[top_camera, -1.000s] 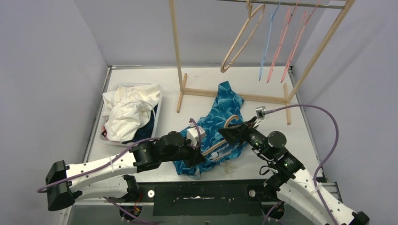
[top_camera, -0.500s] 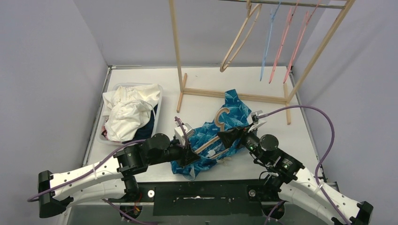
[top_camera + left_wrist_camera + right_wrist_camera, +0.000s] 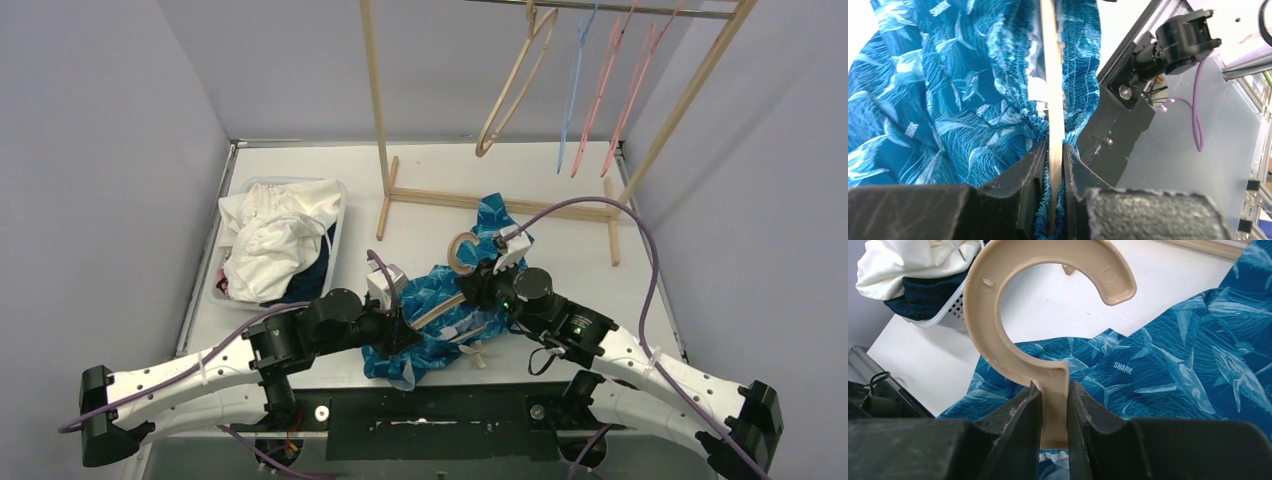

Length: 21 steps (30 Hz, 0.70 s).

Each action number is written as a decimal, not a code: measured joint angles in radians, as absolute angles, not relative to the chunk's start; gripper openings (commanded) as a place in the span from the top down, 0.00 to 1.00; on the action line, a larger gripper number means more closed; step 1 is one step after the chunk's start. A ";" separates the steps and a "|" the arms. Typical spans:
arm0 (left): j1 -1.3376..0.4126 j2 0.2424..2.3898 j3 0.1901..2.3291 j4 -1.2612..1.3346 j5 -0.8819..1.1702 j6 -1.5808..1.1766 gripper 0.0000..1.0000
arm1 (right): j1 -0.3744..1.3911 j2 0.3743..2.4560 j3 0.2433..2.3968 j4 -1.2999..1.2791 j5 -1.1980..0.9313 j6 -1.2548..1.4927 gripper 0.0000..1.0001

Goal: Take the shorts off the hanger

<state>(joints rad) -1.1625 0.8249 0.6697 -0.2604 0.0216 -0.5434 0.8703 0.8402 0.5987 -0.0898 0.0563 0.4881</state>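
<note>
- Two grippers are both shut on one tan hanger (image 3: 462, 252), which is held up above the table with the blue shark-print shorts (image 3: 440, 300) on it, in front of the wooden rack (image 3: 378, 100).
- The shorts are bunched just in front of the rack's base rail, with one leg reaching up to touch or nearly touch it. They are threaded on the hanger.
- The right gripper (image 3: 1054, 390) is clamped on the hanger's neck, right below the open hook. The hook curls up towards the rack.
- The left gripper (image 3: 1052, 150) pinches the hanger's thin bar at the end farther from the rack. The gathered waistband is crowded against the fingers (image 3: 1030, 165), and some fabric is caught between them.
- A white basket (image 3: 340, 215) sits to the left of the rack, holding white fabric (image 3: 270, 240) over a navy piece (image 3: 923, 297).
- On the rack's top rail hang another tan hanger (image 3: 515, 85), a blue one (image 3: 572, 90) and two pink ones (image 3: 602, 100), all bare.
</note>
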 measured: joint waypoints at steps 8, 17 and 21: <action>-1.166 0.764 0.691 -0.327 -0.112 -0.596 0.78 | 0.944 0.746 0.655 -0.146 0.254 0.385 1.00; -1.165 0.642 0.690 -0.420 -0.187 -0.634 0.68 | 0.937 0.670 0.676 -0.266 0.444 0.454 1.00; -1.165 0.653 0.678 -0.453 -0.186 -0.642 0.47 | 0.926 0.561 0.639 -0.305 0.521 0.520 1.00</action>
<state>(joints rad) -1.1652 0.6533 0.6785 -0.4534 -0.1864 -0.6422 0.9264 0.5610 0.6392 -0.3046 0.5205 0.5201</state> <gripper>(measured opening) 0.381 0.210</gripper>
